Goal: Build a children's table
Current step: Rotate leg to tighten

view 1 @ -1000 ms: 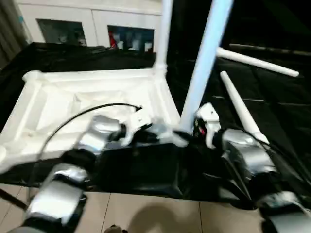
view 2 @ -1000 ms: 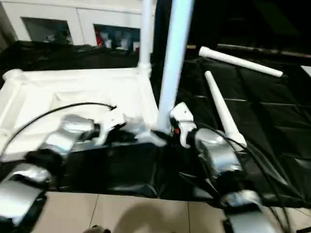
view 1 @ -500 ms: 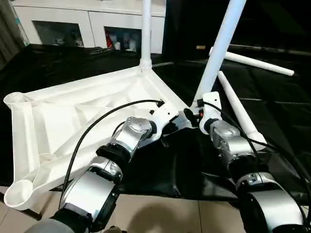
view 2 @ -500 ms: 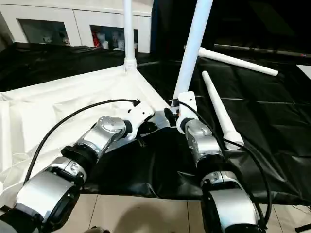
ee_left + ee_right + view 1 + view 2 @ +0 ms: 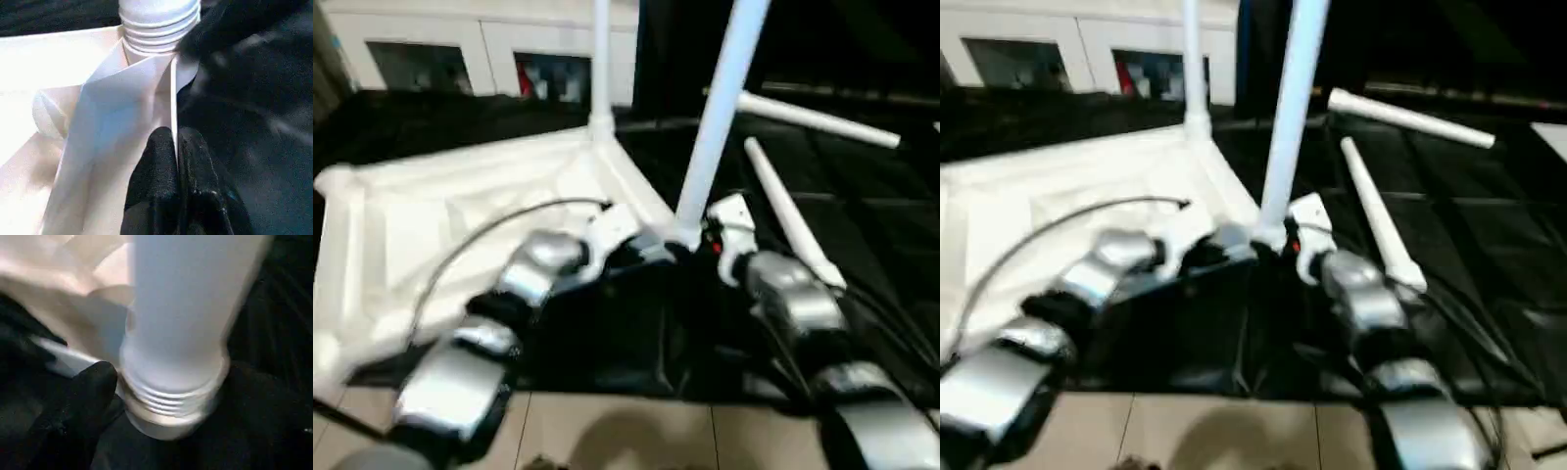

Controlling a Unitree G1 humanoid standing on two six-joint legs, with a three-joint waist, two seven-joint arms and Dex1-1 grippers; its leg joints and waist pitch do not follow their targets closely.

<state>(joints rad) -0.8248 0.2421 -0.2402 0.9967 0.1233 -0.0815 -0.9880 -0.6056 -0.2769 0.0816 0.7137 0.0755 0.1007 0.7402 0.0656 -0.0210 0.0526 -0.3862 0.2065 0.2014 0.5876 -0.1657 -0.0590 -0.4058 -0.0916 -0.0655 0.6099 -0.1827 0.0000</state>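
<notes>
Lying upside down: table top (image 5: 460, 211), white, ribbed underside up, on a counter (image 5: 862, 245) covered in black sheeting.
Far corner: one leg (image 5: 601, 59) stands upright in its socket.
Near corner: a second leg (image 5: 720, 108) rises at a slight tilt; its threaded collar shows at the socket in the left wrist view (image 5: 159, 24) and in the right wrist view (image 5: 173, 401).
Loose legs: two more lie flat on the black sheeting on the right side, one (image 5: 783, 211) just beside the right forearm, the other (image 5: 818, 119) farther back, at an angle to it.
Left gripper (image 5: 176, 147): both black fingers pressed together on the thin edge wall of the table top, just below the near corner socket; narrow, holding the rim.
Right gripper (image 5: 166, 387): at the base of the tilted leg, one black finger (image 5: 85, 396) against the collar on one side, dark shape on the other side; the collar sits between the fingers, but whether they clamp it or stand loose around it I cannot tell.
Background: white cabinet (image 5: 489, 54) with glass doors behind the counter.
Floor: pale tiles (image 5: 607, 431) along the near edge.
</notes>
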